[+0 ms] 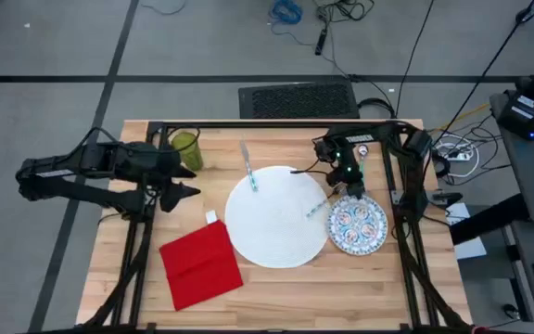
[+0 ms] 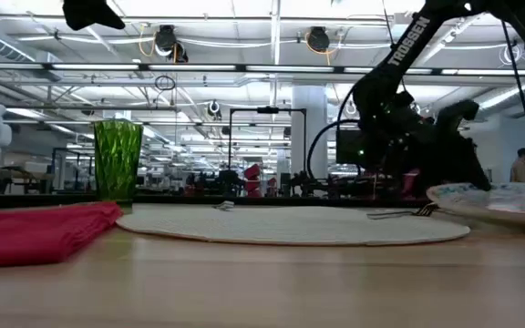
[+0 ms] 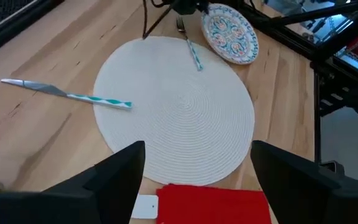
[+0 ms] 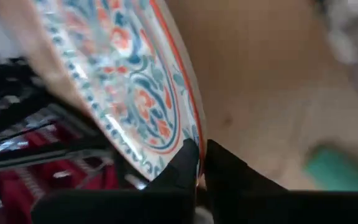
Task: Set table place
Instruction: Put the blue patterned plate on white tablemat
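Two arms on my table (image 1: 276,288). My right gripper (image 4: 201,163) pinches the rim of the small patterned plate (image 1: 357,224), fingers pressed together on its edge; the plate sits just right of the big white round mat (image 1: 276,215), and in the low view it looks tilted off the wood, I think. My left gripper (image 3: 197,168) hangs spread wide above the red napkin (image 1: 200,263), left of the mat. Green tumbler (image 1: 185,148) stands upright at the far left corner. One teal-handled utensil (image 1: 247,169) overlaps the mat's far edge, another (image 1: 315,208) lies between mat and plate.
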`<state>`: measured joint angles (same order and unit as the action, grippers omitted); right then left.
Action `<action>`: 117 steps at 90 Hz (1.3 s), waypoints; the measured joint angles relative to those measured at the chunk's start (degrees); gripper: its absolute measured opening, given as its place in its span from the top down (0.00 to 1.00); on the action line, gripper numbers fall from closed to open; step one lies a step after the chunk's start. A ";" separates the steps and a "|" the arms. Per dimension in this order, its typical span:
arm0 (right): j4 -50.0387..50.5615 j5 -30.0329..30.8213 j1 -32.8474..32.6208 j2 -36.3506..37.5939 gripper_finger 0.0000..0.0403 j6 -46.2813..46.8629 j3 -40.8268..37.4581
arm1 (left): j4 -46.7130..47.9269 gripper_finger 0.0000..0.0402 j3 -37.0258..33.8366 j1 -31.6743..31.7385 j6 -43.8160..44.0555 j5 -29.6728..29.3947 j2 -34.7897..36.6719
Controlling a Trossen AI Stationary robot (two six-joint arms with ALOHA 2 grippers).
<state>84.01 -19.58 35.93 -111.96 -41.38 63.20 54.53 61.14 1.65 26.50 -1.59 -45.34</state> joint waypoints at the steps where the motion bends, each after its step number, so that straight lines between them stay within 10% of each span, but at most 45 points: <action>1: 0.11 -0.26 0.07 0.07 1.00 0.02 0.00 | 0.01 0.31 0.00 0.00 0.00 -0.05 0.00; 48: 0.43 -19.01 1.92 2.12 1.00 3.28 1.59 | 0.03 0.31 0.00 0.00 -0.33 -0.41 0.00; 117: -25.39 -31.21 -6.99 1.13 1.00 42.39 17.75 | 0.15 0.31 0.00 0.00 -3.41 -0.43 0.00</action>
<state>58.62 -50.80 28.94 -110.83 1.01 80.95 54.68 61.14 1.65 23.09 -2.02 -45.34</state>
